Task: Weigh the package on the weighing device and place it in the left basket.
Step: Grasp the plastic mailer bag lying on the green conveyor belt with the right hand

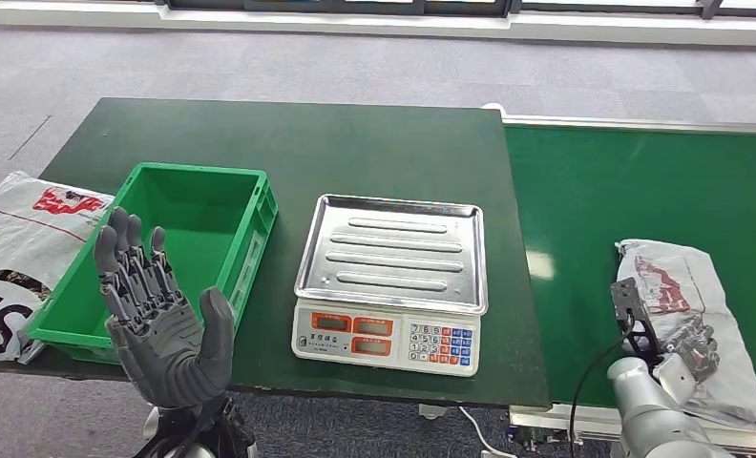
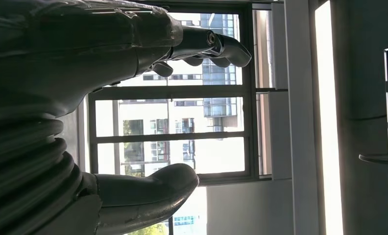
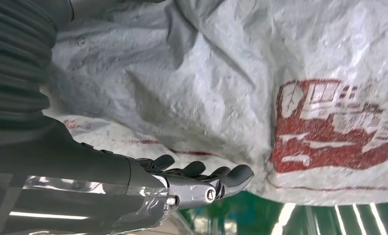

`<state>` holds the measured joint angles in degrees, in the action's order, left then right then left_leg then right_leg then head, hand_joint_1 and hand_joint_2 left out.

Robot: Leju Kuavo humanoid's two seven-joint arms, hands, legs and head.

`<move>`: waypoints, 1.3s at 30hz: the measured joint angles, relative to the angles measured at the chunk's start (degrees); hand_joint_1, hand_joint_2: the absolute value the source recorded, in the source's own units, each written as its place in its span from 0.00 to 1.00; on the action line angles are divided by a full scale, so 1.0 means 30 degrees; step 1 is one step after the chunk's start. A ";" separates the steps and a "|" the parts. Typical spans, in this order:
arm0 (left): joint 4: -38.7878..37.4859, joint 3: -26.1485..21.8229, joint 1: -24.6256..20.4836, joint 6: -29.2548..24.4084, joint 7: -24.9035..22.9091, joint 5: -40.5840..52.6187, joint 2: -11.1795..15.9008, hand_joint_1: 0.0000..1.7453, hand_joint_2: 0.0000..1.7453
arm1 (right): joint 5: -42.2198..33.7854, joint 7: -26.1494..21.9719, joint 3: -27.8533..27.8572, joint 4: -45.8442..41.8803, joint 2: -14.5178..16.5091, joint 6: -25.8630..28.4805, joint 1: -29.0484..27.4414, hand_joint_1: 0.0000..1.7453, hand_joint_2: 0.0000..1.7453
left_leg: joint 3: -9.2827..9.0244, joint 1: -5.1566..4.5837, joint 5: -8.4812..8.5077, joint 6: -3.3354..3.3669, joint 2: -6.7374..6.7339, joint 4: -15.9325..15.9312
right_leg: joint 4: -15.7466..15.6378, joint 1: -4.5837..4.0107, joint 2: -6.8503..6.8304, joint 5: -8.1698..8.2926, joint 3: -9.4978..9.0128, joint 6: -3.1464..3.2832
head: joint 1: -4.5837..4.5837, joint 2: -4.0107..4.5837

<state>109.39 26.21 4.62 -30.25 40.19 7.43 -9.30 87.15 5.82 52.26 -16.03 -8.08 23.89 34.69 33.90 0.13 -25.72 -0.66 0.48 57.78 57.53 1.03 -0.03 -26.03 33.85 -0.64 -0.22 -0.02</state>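
The package (image 1: 684, 286), a crumpled grey-white bag with red print, lies on the green conveyor belt (image 1: 594, 191) at the right. My right hand (image 1: 678, 348) rests on its near end. In the right wrist view the bag (image 3: 241, 73) lies beside the open fingers (image 3: 202, 174), which do not grip it. The scale (image 1: 390, 286), with a bare steel pan and a keypad, stands mid-table. Left of it is the green basket (image 1: 250, 243), with nothing in it. My left hand (image 1: 164, 320) is raised in front of the basket, fingers pointing up and spread, and holds nothing; it appears against windows as my left hand (image 2: 60, 98).
Another white bag with red print (image 1: 21, 248) lies at the table's left edge beside the basket. The dark green table (image 1: 307, 143) meets the conveyor along a straight seam. Grey carpet floor lies beyond.
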 joint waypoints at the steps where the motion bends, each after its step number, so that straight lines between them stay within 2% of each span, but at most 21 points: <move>1: 0.0000 0.0000 0.0000 0.0000 0.0000 -0.0004 0.0002 0.00 1.00 | -0.0038 -0.0088 0.0000 0.0007 0.0033 -0.0093 -0.0032 0.00 1.00 | 0.0000 0.0000 0.0000 0.0000 0.0001 0.0000 | 0.0000 0.0000 0.0000 0.0000 0.0000 0.0000 | 0.0000 0.0000; 3: 0.0002 0.0000 0.0001 0.0000 0.0000 -0.0004 0.0004 0.00 1.00 | -0.0089 -0.0235 0.0000 0.0009 0.0089 -0.0172 -0.0122 0.00 1.00 | 0.0001 0.0000 0.0000 0.0000 0.0000 0.0000 | 0.0000 0.0000 0.0000 0.0000 -0.0001 0.0000 | 0.0000 0.0002; 7: 0.0004 0.0000 0.0004 -0.0004 0.0000 0.0022 0.0004 0.00 1.00 | -0.0087 -0.0510 0.0000 0.0015 0.0171 -0.0389 -0.0210 0.97 1.00 | 0.0002 0.0000 -0.0001 0.0001 0.0000 0.0000 | 0.0000 0.0000 0.0000 0.0000 -0.0002 0.0000 | 0.0000 0.0000; 8: 0.0005 0.0000 0.0005 -0.0013 0.0000 0.0042 0.0004 0.00 1.00 | -0.0077 -0.0576 0.0000 0.0015 0.0193 -0.0454 -0.0220 1.00 1.00 | 0.0004 0.0000 -0.0001 0.0001 0.0001 0.0000 | 0.0000 0.0000 -0.0001 0.0000 -0.0002 0.0000 | 0.0000 0.0000; 24: 0.0053 0.0000 0.0045 -0.0155 0.0000 0.0135 0.0004 0.00 1.00 | -0.0093 -0.1019 0.0000 0.0015 0.0390 -0.0071 -0.0241 1.00 1.00 | 0.0001 0.0000 0.0000 0.0001 0.0003 0.0000 | 0.0000 0.0000 -0.0002 0.0001 -0.0006 -0.0002 | 0.0000 0.0000; 27: 0.0060 0.0000 0.0063 -0.0292 0.0000 0.0170 0.0004 0.00 1.00 | -0.0332 -0.1563 0.0000 0.0013 0.0454 0.0923 -0.0243 1.00 1.00 | 0.0005 0.0000 0.0000 0.0001 0.0005 0.0000 | 0.0001 0.0000 -0.0003 0.0001 -0.0006 -0.0002 | 0.0000 0.0000; 33: 0.0064 -0.0002 0.0121 -0.0461 0.0000 0.0281 0.0004 0.00 1.00 | -0.0957 -0.3805 -0.0004 -0.0499 0.0857 0.4804 -0.0032 1.00 1.00 | 0.0015 0.0000 0.0002 -0.0001 0.0003 -0.0001 | 0.0003 0.0000 -0.0002 0.0001 -0.0006 -0.0002 | 0.0000 0.0002; 36: 0.0045 -0.0007 0.0120 -0.0548 0.0000 0.0286 0.0004 0.00 1.00 | -0.0812 -0.4917 -0.0236 -0.1888 0.1577 0.5311 0.0242 1.00 1.00 | 0.0008 0.0002 0.0006 -0.0005 -0.0008 -0.0001 | 0.0004 -0.0002 0.0004 0.0003 -0.0004 -0.0001 | 0.0000 0.0002; 39: 0.0031 -0.0004 0.0112 -0.0617 0.0000 0.0288 0.0004 0.00 1.00 | -0.0588 -0.5372 -0.0803 -0.3329 0.2395 0.5360 0.0493 1.00 1.00 | -0.0010 0.0004 0.0011 -0.0010 -0.0010 -0.0001 | 0.0004 -0.0007 0.0006 0.0003 -0.0006 0.0000 | -0.0004 0.0002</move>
<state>109.48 26.20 4.96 -32.10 40.19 8.29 -9.29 85.39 -10.30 49.85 -26.01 -0.90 39.97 36.17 33.87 0.14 -25.68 -0.69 0.45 57.78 57.54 1.01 -0.01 -26.03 33.83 -0.64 -0.23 -0.02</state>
